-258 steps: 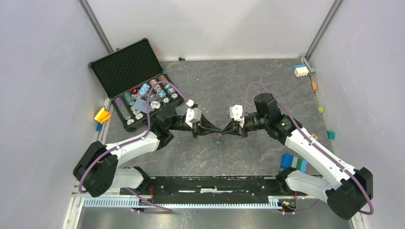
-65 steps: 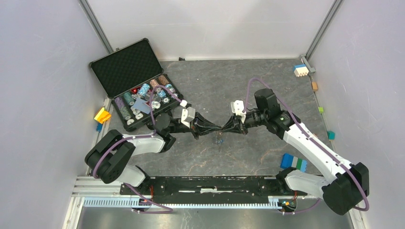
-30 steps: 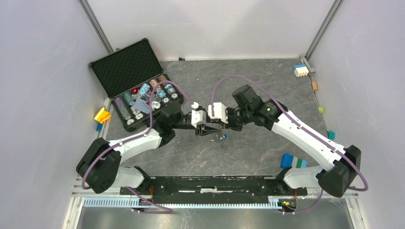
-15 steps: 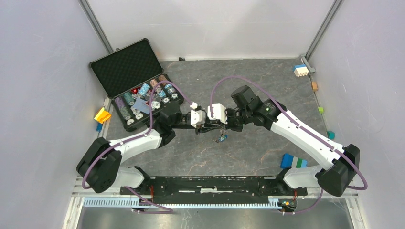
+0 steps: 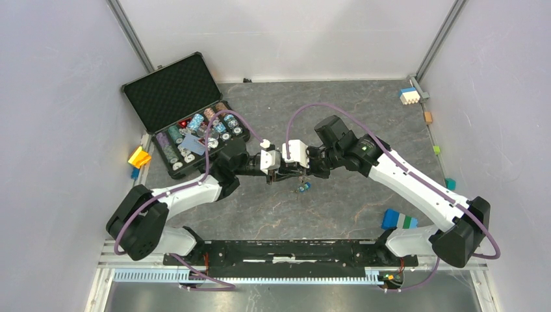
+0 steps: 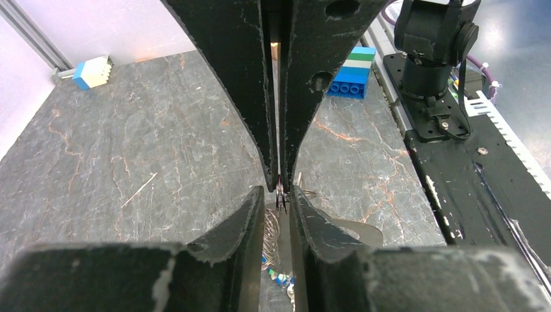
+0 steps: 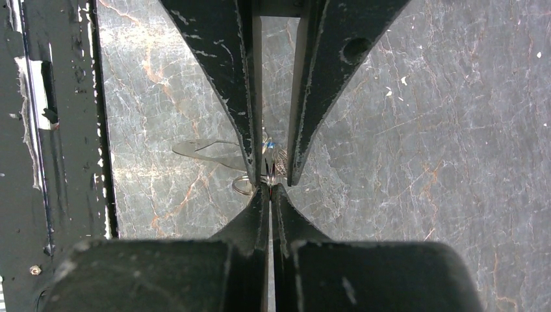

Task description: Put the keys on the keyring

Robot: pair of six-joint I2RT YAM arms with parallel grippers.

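Left jaws narrowed around keyring (image 7: 268, 172); right jaws stay pinched on it.

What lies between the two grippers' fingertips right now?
The keyring: a thin dark wire pinched in the right gripper's tips, reaching between the left gripper's fingers, with keys bunched just beneath. Both wrist views show it.

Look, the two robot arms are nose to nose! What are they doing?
They are working on getting tiny keys onto a keyring. The arms meet tip to tip over the middle of the grey table. The right claw is shut on a thin dark wire, most likely the keyring. The left claw has its jaws a little apart around it; whether it grips is hard to tell. The keys, with coloured tags, dangle just below.
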